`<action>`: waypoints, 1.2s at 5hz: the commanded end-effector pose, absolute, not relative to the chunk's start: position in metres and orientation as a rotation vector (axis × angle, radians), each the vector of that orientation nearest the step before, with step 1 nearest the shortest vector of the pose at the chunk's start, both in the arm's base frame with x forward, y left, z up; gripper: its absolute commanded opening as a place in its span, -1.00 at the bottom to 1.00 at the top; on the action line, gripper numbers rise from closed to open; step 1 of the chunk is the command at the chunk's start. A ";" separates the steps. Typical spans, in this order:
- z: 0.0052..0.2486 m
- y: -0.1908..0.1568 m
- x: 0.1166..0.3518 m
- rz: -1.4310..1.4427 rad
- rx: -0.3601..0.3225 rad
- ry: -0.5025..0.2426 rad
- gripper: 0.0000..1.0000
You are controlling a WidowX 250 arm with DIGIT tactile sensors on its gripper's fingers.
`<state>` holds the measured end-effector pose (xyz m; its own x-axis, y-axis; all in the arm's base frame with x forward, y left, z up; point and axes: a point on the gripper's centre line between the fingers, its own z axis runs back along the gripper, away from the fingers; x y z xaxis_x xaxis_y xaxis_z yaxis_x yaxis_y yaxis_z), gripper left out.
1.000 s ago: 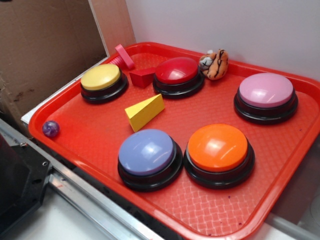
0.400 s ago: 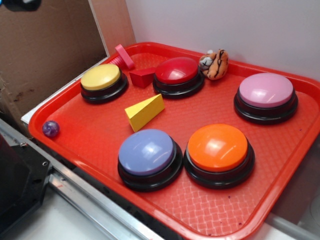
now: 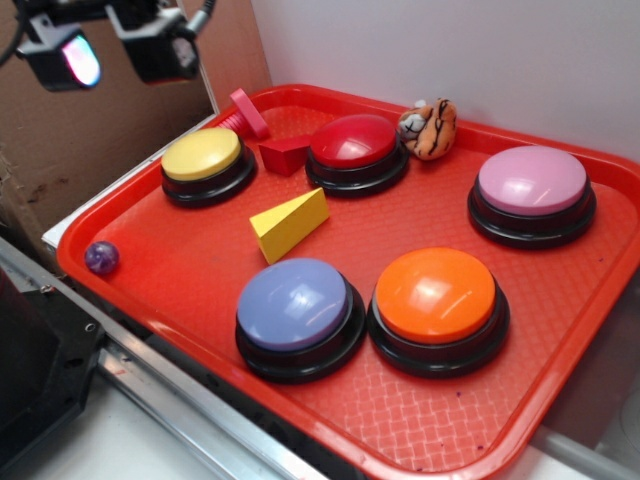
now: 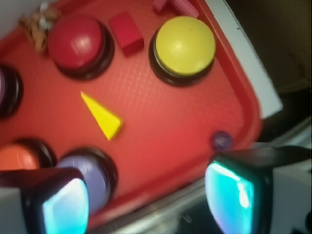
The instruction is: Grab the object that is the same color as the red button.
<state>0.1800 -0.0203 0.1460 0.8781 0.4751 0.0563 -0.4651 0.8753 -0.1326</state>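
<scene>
The small deep-red block (image 3: pixel 284 154) (image 4: pixel 126 32) lies on the red tray (image 3: pixel 180 290) between the yellow button (image 3: pixel 206 165) (image 4: pixel 184 48) and the red button (image 3: pixel 355 151) (image 4: pixel 77 44). My gripper (image 3: pixel 112 50) (image 4: pixel 148 200) hangs open high over the tray's near-left part, well away from the block. Its two fingers with glowing pads (image 4: pixel 66 207) stand wide apart with nothing between them.
A yellow wedge (image 3: pixel 289 222) lies mid-tray. Purple (image 3: pixel 298 312), orange (image 3: pixel 437 305) and pink (image 3: pixel 532 192) buttons stand on the tray. A pink bolt toy (image 3: pixel 245 112), a tiger plush (image 3: pixel 429 128) and a purple ball (image 3: pixel 101 257) sit along its edges. Cardboard (image 3: pixel 90 130) rises at the left.
My gripper has come into the exterior view at the top left, moving down and right toward the tray. Nothing on the tray has moved.
</scene>
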 end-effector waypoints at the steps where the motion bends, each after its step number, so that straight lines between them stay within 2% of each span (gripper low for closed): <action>1: 0.102 -0.034 0.213 0.542 -0.158 -0.129 1.00; 2: 0.078 -0.045 0.222 0.516 -0.189 -0.095 1.00; 3: 0.050 -0.057 0.228 0.508 -0.175 -0.083 1.00; 4: 0.039 -0.061 0.230 0.488 -0.232 -0.040 1.00; 5: 0.023 -0.066 0.231 0.493 -0.201 -0.038 1.00; 6: 0.016 -0.064 0.232 0.502 -0.206 -0.007 1.00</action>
